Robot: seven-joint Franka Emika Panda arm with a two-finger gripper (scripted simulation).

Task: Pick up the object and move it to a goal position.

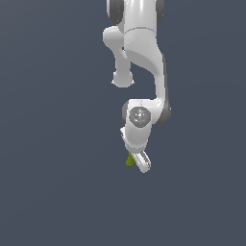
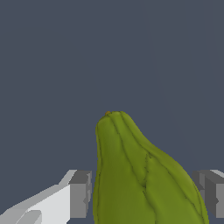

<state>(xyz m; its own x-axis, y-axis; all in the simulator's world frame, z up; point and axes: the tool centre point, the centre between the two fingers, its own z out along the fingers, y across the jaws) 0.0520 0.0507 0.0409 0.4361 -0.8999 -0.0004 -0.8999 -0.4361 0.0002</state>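
You've got plain dark grey-blue everywhere, no surface edge or room detail to make out. One white arm (image 1: 144, 72), one end effector (image 1: 137, 162), one olive-green pear-shaped object (image 2: 140, 179). The object sits between the fingers (image 2: 81, 194), narrow end pointing away from the wrist; its wide end is cut off. Finger contact is unclear, so you can't confirm the grip.

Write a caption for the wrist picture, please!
Green pear-shaped object sits between the robot's grey fingertips.
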